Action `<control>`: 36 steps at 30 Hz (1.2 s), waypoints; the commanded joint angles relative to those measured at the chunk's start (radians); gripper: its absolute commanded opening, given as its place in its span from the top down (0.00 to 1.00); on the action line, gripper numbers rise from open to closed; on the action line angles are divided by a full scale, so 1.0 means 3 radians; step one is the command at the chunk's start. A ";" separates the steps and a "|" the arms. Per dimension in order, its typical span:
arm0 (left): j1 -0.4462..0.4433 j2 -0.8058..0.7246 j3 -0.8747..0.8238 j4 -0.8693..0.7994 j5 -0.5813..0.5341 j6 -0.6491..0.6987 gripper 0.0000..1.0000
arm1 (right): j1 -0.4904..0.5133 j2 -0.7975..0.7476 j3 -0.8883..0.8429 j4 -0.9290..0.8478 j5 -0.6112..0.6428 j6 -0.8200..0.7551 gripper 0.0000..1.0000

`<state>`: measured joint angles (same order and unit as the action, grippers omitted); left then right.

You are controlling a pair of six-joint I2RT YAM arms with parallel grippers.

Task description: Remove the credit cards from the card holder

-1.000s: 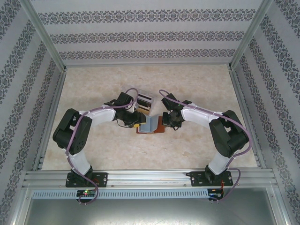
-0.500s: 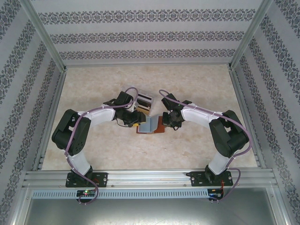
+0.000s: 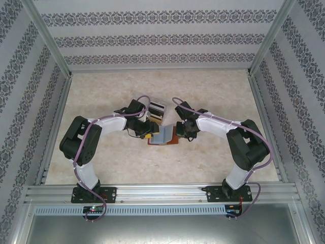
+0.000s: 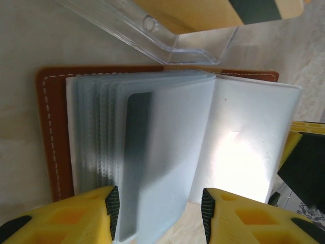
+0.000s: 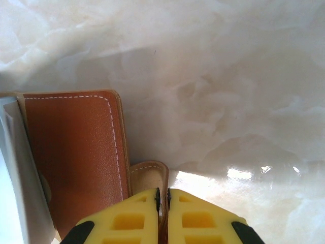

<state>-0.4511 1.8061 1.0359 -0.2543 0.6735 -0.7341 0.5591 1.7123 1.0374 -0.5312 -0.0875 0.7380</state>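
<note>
The card holder (image 3: 163, 136) lies open near the middle of the desk (image 3: 101, 96), between the two arms. Its brown leather cover (image 4: 48, 132) is flat on the surface, with white stitching along the edge. A stack of clear plastic sleeves (image 4: 244, 147) fans up from the cover.

The left fingers (image 4: 89, 216) are apart, one on each side of a raised sleeve at its edge. They may be touching the plastic, but the left wrist view does not settle that. A dark card (image 4: 136, 152) sits inside that sleeve, seen through the frosted plastic. The sleeves further left lie in a fanned pile, and what they hold is too blurred to make out.

On the right side of the holder, the right fingers (image 5: 137, 216) are pressed together on a tan leather strap (image 5: 150, 173) that sticks out from the cover's right edge. The strap runs up between the two yellow pads.

A clear plastic box (image 3: 155, 110) stands just beside the far edge of the holder, a little to the left. In it lies a yellow card with a dark stripe (image 4: 203, 12).
</note>
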 commanded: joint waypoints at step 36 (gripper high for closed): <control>-0.0606 0.0461 0.0432 0.0793 0.0042 -0.0333 0.45 | -0.0076 -0.0863 -0.0291 0.0214 0.0268 0.0126 0.65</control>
<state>-0.6201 1.9347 1.1599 -0.0532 0.7238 -0.8265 0.5449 1.4677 0.9611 -0.4953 -0.0189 0.7643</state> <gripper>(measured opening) 0.559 0.356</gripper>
